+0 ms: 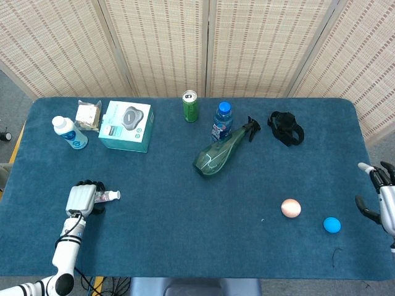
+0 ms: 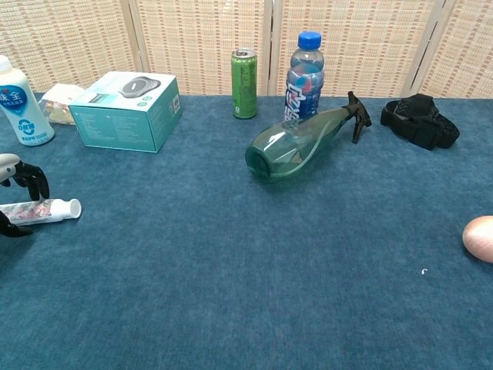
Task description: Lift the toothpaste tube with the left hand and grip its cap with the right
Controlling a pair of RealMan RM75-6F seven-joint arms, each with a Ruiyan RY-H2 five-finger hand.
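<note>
The toothpaste tube [image 1: 110, 196] [image 2: 42, 210] lies flat on the blue table near the front left, its white cap [image 2: 74, 207] pointing right. My left hand [image 1: 82, 199] [image 2: 19, 181] sits over the tube's tail end. Its dark fingers arch above the tube and the thumb is on the near side, with a little space still showing around the tube. My right hand [image 1: 384, 196] hovers at the table's far right edge with its fingers spread and nothing in it. It is outside the chest view.
A green spray bottle [image 1: 219, 152] lies on its side mid-table, with a water bottle [image 1: 222, 121] and a green can [image 1: 190, 106] behind it. A teal box [image 1: 126, 126] and a white bottle [image 1: 69, 132] stand back left. A peach ball [image 1: 291, 208] and a blue ball [image 1: 332, 224] lie near my right hand.
</note>
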